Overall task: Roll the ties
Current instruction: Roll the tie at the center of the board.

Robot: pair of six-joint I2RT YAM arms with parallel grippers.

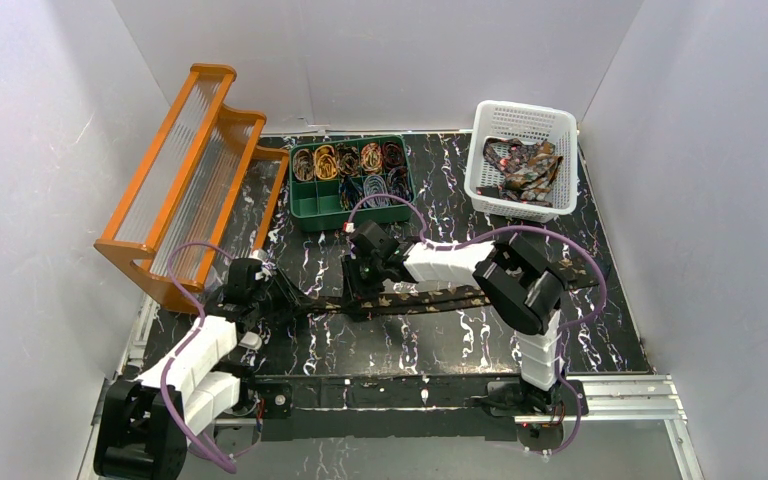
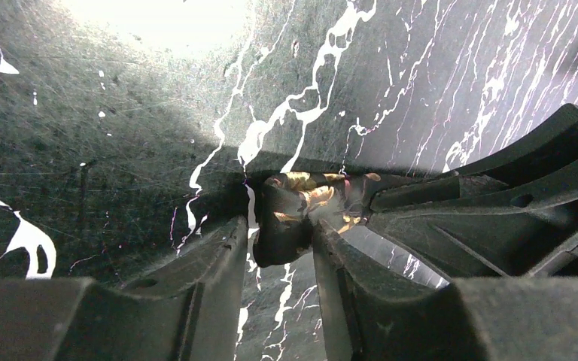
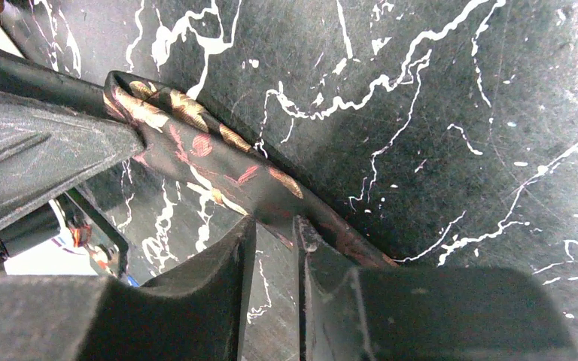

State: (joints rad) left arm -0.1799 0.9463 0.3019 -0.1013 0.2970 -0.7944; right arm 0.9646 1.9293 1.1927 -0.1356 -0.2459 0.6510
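One dark tie (image 1: 460,297) with tan and red patterns lies stretched across the marble table, from the middle out to the right. Its left end (image 2: 301,199) is folded over. My left gripper (image 1: 282,297) (image 2: 277,229) is open around that end: the fold touches one finger and a gap shows at the other. My right gripper (image 1: 365,290) (image 3: 275,224) stands low over the tie (image 3: 196,147) close by, its jaws a narrow gap apart at the strip's near edge, with table showing between them. Each wrist view also shows the other gripper's fingers (image 2: 497,203) (image 3: 38,150).
An orange slatted rack (image 1: 190,180) stands at the back left. A green divided tray (image 1: 350,213) behind the grippers holds several coiled ties. A white basket (image 1: 520,108) at the back right holds loose ties (image 1: 525,170). Purple cables loop over both arms.
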